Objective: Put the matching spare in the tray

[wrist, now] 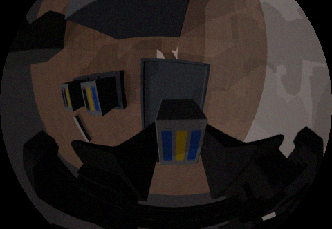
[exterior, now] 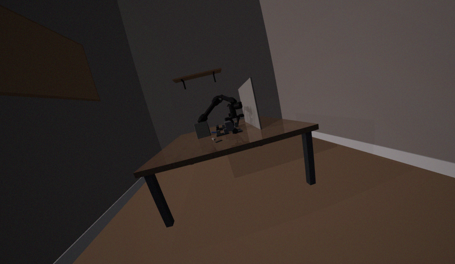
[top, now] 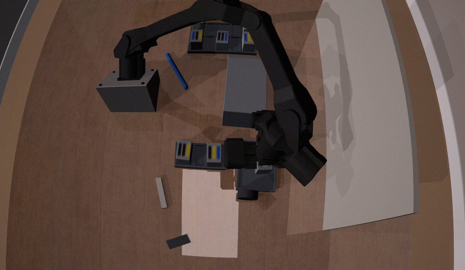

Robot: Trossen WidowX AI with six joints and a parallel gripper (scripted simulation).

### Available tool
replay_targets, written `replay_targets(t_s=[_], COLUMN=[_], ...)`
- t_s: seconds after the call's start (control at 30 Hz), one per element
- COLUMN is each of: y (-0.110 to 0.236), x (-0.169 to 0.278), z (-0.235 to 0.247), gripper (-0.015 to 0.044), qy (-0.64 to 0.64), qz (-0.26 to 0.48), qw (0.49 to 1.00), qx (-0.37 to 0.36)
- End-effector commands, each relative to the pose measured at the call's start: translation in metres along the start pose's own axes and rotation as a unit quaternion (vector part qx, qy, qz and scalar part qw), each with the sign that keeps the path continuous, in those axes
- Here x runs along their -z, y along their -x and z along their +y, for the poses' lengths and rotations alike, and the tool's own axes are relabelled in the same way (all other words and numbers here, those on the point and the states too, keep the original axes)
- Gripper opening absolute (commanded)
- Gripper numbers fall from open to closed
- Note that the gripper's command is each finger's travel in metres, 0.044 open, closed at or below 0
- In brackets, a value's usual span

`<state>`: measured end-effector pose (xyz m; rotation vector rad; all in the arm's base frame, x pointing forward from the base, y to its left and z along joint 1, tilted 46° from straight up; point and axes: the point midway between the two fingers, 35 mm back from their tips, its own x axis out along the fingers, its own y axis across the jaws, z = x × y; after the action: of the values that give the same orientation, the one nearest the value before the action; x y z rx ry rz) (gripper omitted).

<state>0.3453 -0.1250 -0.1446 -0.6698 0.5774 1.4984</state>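
Top view, gripper: the gripper [top: 261, 166] is clamped on a small grey spare [top: 263, 167] with blue and yellow stripes, and most of that block is hidden under the black wrist.
Top view, tray: the dark grey tray [top: 255, 183] lies directly below the held spare, and a short dark cylinder [top: 247, 194] pokes out at the tray's near edge.
Top view, rack: a dark rack [top: 200, 155] sits just left of the tray, holding one spare with black and yellow stripes [top: 183, 150] and one with black, yellow and blue stripes [top: 213, 152].
Top view, far side: beyond the tray stands a tall grey box [top: 245, 87], and past that a second rack [top: 222, 40] with three striped blocks.
Top view, clutter: a blue rod [top: 176, 70] lies far left of the tray, near the arm's grey base block [top: 128, 92]; a pale paper sheet [top: 210, 215] touches the tray's left side, with a grey bar [top: 161, 192] and a dark chip [top: 177, 241] nearby.
Exterior view: the arm [exterior: 219, 105] bends down over the wooden table [exterior: 271, 131], beside an upright white panel [exterior: 249, 103]; the tray is too small to pick out.
Wrist view: the spare [wrist: 181, 137] sits between the dark fingers, showing blue, yellow, blue stripes, right over the tray [wrist: 176, 77].
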Motion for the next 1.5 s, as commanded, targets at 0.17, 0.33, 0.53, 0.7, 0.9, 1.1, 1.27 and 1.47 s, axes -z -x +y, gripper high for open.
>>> replay_targets(t_s=[0.17,0.33,0.53,0.7,0.9,1.1,1.27,1.47], y=[-0.007,-0.011,-0.016,-0.021,-0.026,-0.03,-0.034,-0.033], x=[-0.001,-0.001,-0.002,-0.002,-0.003,-0.004,-0.004,-0.004], z=[0.0,0.001,0.001,0.002,0.003,0.004,0.005,0.005], gripper=[0.0,0.0,0.0,0.0,0.0,0.0,0.0,0.0131], qy=[-0.001,-0.001,-0.001,-0.001,-0.001,-0.001,-0.001,0.0], qz=[-0.001,-0.002,-0.002,-0.002,-0.003,-0.003,-0.003,-0.002], qw=[1.0,1.0,1.0,1.0,1.0,1.0,1.0,1.0], qx=[0.002,0.002,0.002,0.002,0.002,0.002,0.002,0.0])
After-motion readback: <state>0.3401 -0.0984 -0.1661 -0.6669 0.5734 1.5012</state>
